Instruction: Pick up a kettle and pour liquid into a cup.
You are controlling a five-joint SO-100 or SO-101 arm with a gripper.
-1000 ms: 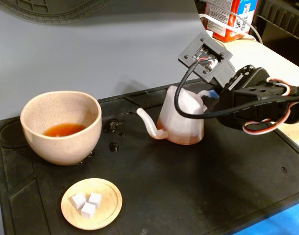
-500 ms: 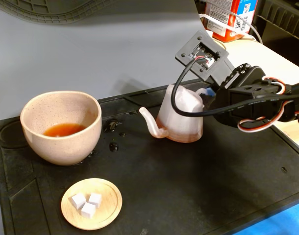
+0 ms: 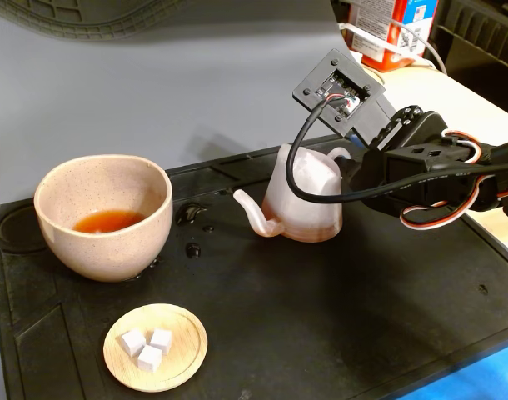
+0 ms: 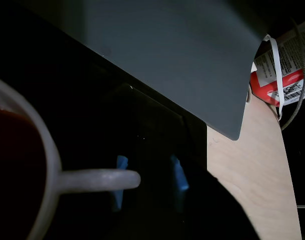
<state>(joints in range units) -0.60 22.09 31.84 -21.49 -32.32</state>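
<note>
Wooden dish (image 3: 155,346) of white cubes (image 3: 146,347) fronts cup (image 3: 102,217); tool (image 3: 344,163) opening at kettle (image 3: 302,204) handle.

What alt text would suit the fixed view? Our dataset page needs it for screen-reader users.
A black robot arm's gripper reaches the handle side of a small translucent kettle standing upright on a black mat. Left of it, a beige speckled cup holds reddish-brown liquid, with drops spilled between them. In front, a wooden dish holds three white cubes.
</note>
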